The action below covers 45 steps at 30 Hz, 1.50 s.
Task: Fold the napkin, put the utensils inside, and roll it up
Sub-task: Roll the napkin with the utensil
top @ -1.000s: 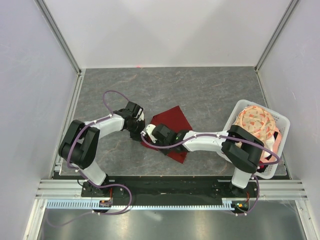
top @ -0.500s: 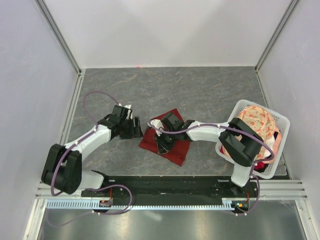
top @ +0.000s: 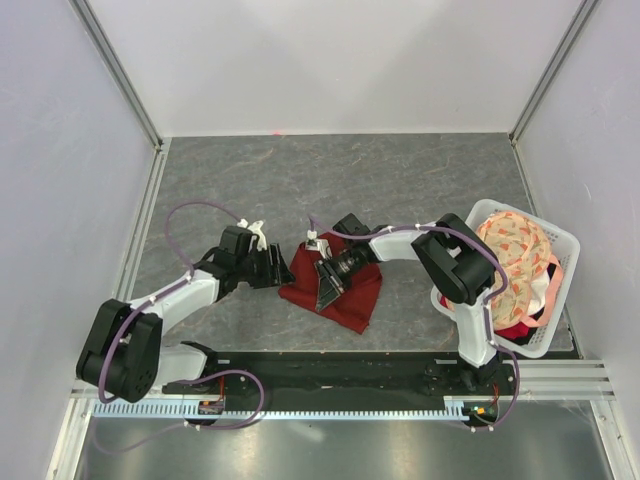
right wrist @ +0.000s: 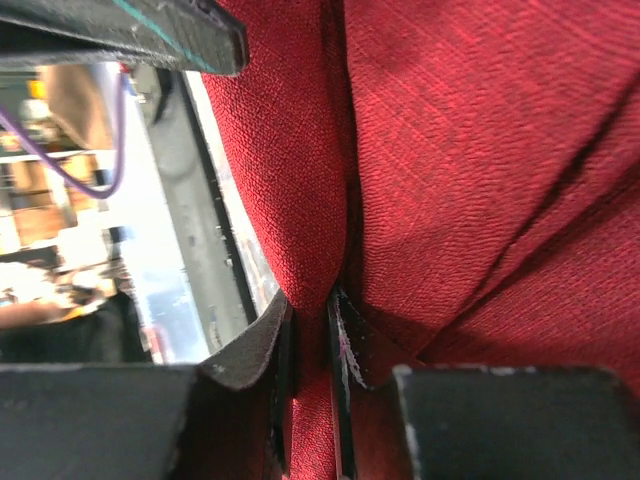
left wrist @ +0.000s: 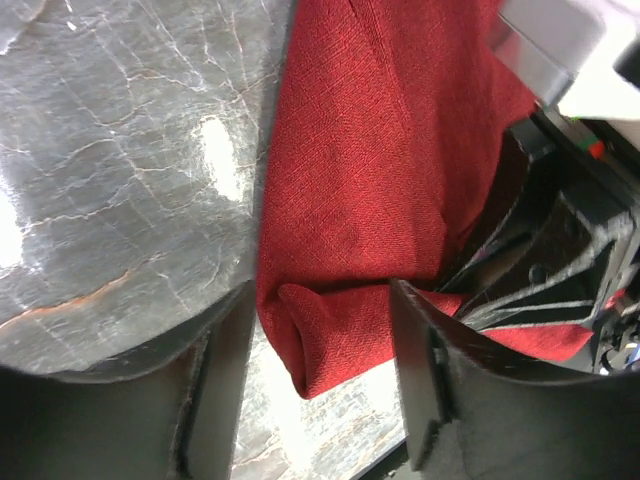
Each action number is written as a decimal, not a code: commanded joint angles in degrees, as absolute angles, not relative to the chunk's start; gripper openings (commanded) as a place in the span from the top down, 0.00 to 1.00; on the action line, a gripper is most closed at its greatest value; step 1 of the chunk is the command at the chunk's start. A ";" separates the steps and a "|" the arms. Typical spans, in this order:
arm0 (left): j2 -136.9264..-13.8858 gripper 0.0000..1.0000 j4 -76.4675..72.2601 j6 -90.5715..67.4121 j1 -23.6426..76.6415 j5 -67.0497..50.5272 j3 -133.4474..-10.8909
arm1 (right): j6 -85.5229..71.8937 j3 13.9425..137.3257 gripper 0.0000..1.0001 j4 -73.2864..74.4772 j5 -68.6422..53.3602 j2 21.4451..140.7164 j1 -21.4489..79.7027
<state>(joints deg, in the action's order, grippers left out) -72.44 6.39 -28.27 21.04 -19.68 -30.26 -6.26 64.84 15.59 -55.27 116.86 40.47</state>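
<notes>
Folding the napkin, judging by cloth bunched at centre of the top view. Pinching 1 ridge of it with the right gripper; holding the left gripper agape around its lower-left corner. No spoon seen. Next, probably: draw fold over, flatten, release.

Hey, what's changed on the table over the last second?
The left gripper opened at the left edge of the napkin, rising a little. The right gripper turned in over the napkin and pinches a fold; the cloth is more bunched. The basket and floral cloth stayed put.
</notes>
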 commanded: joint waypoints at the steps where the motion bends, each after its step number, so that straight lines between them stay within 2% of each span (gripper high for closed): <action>1: -72.95 0.42 0.36 -31.02 21.27 -22.23 -28.74 | -5.71 65.56 0.81 18.99 -56.25 121.99 39.46; 8: -77.69 0.60 0.18 -31.46 21.18 -23.11 -28.74 | -5.89 66.80 0.81 19.25 -56.95 123.84 38.67; 10: -79.01 0.72 0.26 -31.90 21.18 -22.42 -28.92 | -6.06 66.88 0.80 19.25 -56.60 124.01 38.67; 13: -80.42 0.83 2.19 -32.43 21.27 -20.92 -29.70 | -6.15 66.97 0.79 19.16 -55.73 123.40 38.58; 16: -82.26 0.93 4.13 -32.08 21.18 -20.04 -30.85 | -6.85 67.15 0.75 19.68 -53.63 121.47 38.50; 18: -83.14 0.97 6.06 -31.29 21.27 -19.60 -31.72 | -7.03 67.41 0.68 20.13 -52.48 119.19 38.58; 25: -86.31 0.98 9.93 -29.44 21.27 -19.34 -34.19 | -6.15 66.63 0.45 23.46 -40.45 107.68 39.02; 28: -87.62 0.98 11.60 -29.18 21.27 -18.98 -35.33 | -4.31 65.05 0.37 26.97 -28.34 100.39 41.13; 33: -89.73 0.98 14.84 -29.09 21.18 -18.99 -37.88 | -4.92 62.93 0.35 34.00 -6.47 92.12 50.17; 35: -89.91 0.98 15.38 -28.92 21.27 -18.98 -38.40 | -7.37 61.53 0.36 35.06 -1.96 89.67 54.03; 40: -90.26 0.98 15.64 -28.65 21.18 -19.33 -38.93 | -11.07 57.75 0.36 36.03 3.33 85.09 58.53; 45: -90.26 0.98 15.82 -28.48 21.27 -19.60 -39.37 | -11.95 56.08 0.37 35.69 2.47 84.99 60.03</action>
